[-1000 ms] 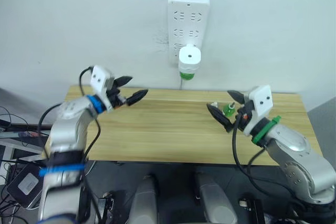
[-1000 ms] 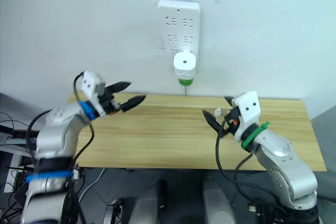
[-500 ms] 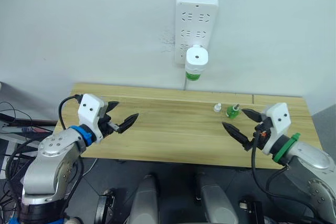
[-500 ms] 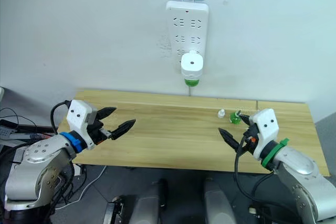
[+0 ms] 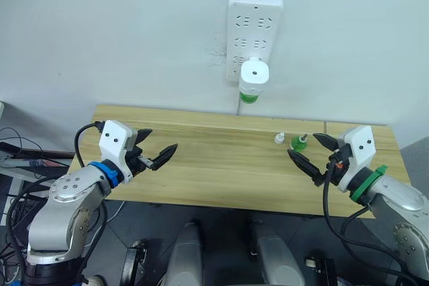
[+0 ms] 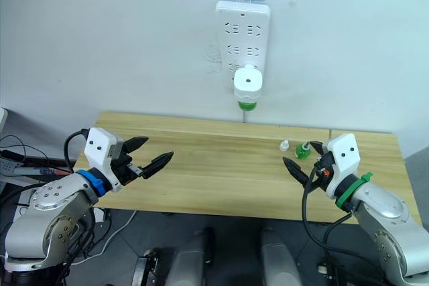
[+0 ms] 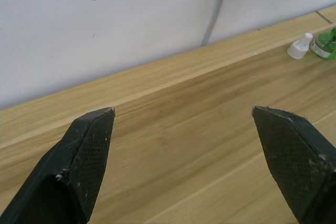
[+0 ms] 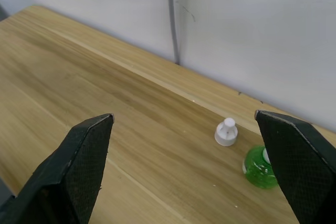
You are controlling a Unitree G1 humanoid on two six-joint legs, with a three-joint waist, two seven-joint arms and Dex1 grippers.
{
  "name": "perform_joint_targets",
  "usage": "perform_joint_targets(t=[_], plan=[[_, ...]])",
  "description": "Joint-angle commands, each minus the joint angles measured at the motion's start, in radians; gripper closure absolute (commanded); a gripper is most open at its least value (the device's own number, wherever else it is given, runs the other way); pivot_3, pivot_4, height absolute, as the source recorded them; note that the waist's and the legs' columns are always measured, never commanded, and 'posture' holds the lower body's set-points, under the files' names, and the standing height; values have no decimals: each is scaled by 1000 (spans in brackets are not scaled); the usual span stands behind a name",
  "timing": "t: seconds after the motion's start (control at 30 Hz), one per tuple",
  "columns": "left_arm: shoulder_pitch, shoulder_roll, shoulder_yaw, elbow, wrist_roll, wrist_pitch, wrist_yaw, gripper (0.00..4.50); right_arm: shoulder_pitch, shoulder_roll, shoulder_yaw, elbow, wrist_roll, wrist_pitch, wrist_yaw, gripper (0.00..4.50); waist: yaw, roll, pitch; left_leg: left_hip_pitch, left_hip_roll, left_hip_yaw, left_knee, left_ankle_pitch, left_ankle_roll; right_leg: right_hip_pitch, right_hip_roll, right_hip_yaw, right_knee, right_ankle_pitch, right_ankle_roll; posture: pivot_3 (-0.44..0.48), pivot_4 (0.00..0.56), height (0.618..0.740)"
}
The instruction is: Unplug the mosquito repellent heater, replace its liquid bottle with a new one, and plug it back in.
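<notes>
Both arms are bent over the table (image 5: 201, 165). The left gripper (image 5: 155, 153) and the right gripper (image 5: 315, 154) have fingers spread apart, pointing inward.

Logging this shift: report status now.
Both claws, left and right, open, empty. Heater plugged into power strip. Green bottle, loose white cap on table.

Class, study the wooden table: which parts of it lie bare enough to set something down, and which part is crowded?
The table is bare across its middle, between the left end effector and the right end effector. The back right is crowded: a white cap stands beside a green bottle, apart from it, just ahead of the right end effector.
</notes>
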State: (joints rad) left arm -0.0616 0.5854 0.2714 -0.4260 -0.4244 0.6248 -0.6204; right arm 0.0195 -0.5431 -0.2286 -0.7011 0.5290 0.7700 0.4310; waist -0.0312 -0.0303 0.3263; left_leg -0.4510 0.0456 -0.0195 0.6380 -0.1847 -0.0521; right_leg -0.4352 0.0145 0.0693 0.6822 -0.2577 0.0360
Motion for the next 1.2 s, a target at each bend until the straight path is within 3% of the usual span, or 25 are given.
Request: perform_joint_targets(t=[0.03,1.2], plan=[[-10,1,-5,-28,-22,-3,5,37,-2,-4,-10,-33,6,-9,-12,0,0,0,0,0,0,0,0,0,0,0,0,0,0,0,0,-4,345,740],[-33,18,-16,-17,-101,17,-11,37,-10,-6,-7,-27,11,-4,-33,0,-1,0,1,0,0,3,-5,0,0,-3,0,2,-2,0,0,-17,353,740]])
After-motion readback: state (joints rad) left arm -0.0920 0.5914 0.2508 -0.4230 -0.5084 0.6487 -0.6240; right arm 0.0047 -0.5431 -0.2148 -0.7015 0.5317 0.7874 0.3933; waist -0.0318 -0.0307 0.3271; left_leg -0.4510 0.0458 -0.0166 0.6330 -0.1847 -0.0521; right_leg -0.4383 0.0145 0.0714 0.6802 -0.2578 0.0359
